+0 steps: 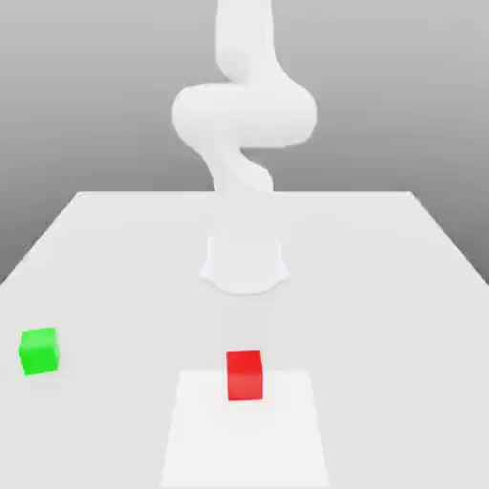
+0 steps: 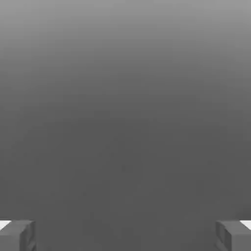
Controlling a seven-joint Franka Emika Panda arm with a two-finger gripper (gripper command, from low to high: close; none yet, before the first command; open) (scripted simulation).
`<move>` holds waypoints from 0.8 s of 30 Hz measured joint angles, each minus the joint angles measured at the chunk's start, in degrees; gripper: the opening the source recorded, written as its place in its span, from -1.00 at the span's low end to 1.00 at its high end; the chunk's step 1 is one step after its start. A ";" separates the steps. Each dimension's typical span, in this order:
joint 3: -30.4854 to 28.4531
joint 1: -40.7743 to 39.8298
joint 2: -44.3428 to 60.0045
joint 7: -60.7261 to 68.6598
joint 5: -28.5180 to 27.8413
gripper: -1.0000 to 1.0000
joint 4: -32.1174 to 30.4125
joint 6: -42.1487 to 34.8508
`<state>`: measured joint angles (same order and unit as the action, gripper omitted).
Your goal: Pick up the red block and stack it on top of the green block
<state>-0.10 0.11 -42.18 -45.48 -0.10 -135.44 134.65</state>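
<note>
Bright red block (image 1: 244, 375), plain and small, sitting flat near the front, partly on the white patch. Bright green block (image 1: 39, 351), just as plain, sitting flat and turned a bit, well apart toward the exterior view's left.

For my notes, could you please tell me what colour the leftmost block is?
Green, best seen in the exterior view.

A pale tabletop (image 1: 353, 287) stands before a plain, softly graded grey background (image 1: 382, 86).

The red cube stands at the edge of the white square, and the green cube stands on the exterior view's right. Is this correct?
Not quite: the exterior view shows the green cube on its left; the rest is right.
</note>
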 joint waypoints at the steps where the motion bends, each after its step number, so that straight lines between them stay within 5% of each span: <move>1: -0.03 0.03 1.81 0.18 -0.05 0.00 -1.74 1.37; 17: -1.06 0.88 34.19 3.48 -0.26 0.00 -29.78 25.74; 24: -0.30 0.40 51.79 4.52 0.78 0.00 -29.76 40.17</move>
<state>-0.40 0.52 9.60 -40.96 0.69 -165.19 174.82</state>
